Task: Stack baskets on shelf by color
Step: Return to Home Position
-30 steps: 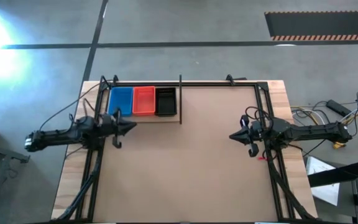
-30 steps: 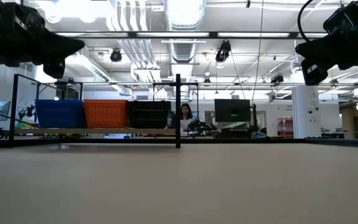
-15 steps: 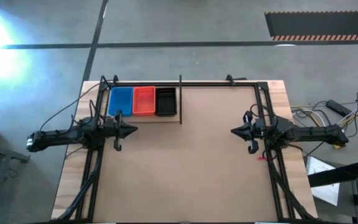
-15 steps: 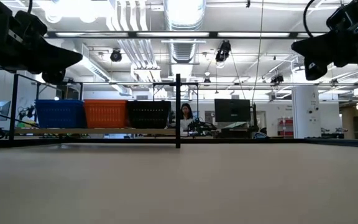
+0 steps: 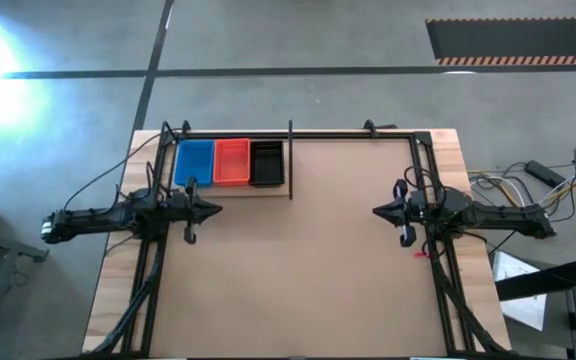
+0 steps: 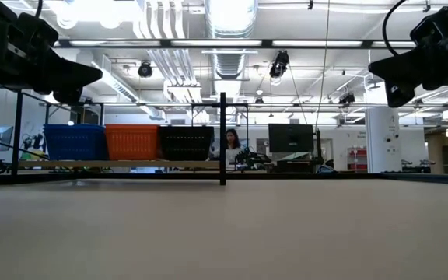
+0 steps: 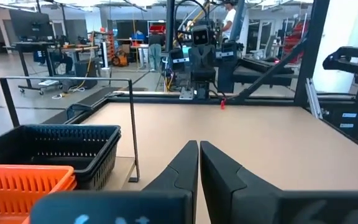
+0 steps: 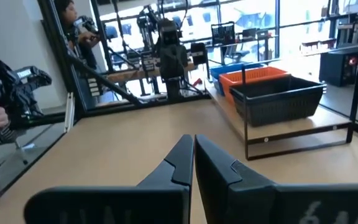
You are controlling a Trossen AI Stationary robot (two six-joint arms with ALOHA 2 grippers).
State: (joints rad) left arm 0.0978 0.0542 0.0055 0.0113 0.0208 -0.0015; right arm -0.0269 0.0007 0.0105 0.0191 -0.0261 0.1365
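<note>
1. No basket lies on the brown tabletop [image 5: 308, 270], so we judge the sorting done.
2. The left gripper [image 5: 215, 210] hovers just in front of the shelf [image 5: 230, 188], its fingers pressed together on nothing. The right gripper [image 5: 375, 212] mirrors it near the table's right edge, also closed and empty. We read this as a parked pose.
3. At the far-left corner the shelf carries the blue stack [image 5: 195, 161], the orange stack [image 5: 231, 160] and the black stack [image 5: 266, 162] side by side, one colour each.
4. Beyond the table a person [image 6: 230, 145] sits, well apart.
</note>
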